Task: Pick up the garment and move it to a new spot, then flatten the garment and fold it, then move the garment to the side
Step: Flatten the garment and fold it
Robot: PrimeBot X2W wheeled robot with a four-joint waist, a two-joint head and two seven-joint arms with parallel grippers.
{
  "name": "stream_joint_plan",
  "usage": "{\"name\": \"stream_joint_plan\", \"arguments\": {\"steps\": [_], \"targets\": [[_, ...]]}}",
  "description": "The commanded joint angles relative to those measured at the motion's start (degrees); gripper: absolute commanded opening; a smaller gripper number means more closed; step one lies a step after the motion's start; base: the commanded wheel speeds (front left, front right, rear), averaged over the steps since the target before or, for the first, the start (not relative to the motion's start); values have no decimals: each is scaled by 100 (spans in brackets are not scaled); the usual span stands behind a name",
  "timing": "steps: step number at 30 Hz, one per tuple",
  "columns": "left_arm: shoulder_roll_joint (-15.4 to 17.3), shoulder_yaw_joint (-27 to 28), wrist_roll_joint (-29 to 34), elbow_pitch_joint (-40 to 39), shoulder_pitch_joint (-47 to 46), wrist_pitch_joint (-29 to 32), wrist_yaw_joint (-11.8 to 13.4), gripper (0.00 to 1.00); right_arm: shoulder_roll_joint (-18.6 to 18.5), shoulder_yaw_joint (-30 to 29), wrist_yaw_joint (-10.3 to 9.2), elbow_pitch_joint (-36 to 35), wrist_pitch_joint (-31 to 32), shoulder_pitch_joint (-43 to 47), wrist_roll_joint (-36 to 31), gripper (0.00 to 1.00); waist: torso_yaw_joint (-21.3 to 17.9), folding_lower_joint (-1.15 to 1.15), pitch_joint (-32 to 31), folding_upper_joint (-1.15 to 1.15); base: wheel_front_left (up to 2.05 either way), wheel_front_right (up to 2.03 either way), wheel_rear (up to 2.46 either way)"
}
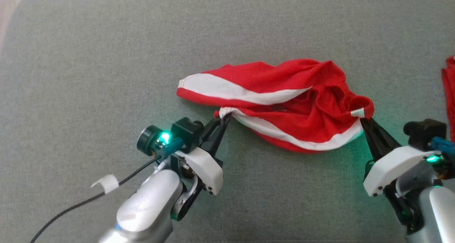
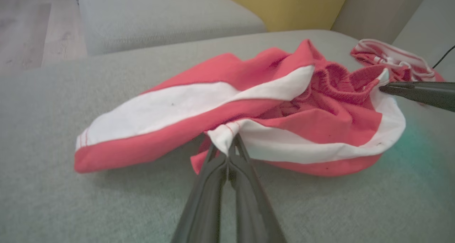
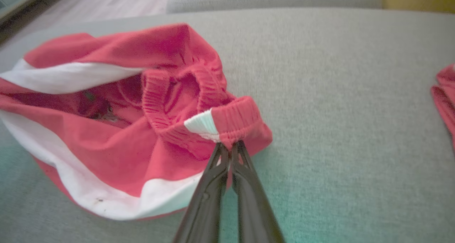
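both claws pinched on the red shorts

the red and white shorts lie crumpled on the grey cushion, bunched into a loose heap with the white stripes twisting across them. the left claw is closed on a white hem corner at the near left edge of the shorts, its fingers pressed together on the cloth. the right claw is closed on the elastic waistband at the shorts' near right end, just by a small white patch. another red cloth lies apart, off to the right of the shorts.
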Motion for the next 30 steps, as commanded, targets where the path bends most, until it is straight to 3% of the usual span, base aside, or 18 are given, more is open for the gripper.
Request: {"name": "stream_joint_plan", "arguments": {"steps": [1,7,13,23,27,30], "targets": [[127,282,-19,-285,-54,-115,68,0,-72,70,21,-326,-43,-47,67,0,-3,0,-87,0,0,0,0],[489,505,90,-1212,174,-422,362,0,170,-164,21,-1106,-126,145,359,0,23,0,-445,0,0,0,0],[939,788,362,-2718,288,-555,750,0,435,-536,21,-2125,-158,116,371,0,90,0,-907,0,0,0,0],[1578,1327,765,-4698,239,-158,1307,0,795,-1036,21,-3743,-86,-335,172,0,170,0,-1394,0,0,0,0],[1644,1414,670,-4925,239,28,1357,0,846,-1088,21,-3896,79,-425,183,0,205,0,-1315,0,0,0,0],[1557,1462,339,-4704,144,69,1219,0,861,-1035,21,-3744,145,-637,256,0,203,0,-1150,0,0,0,0]]}}
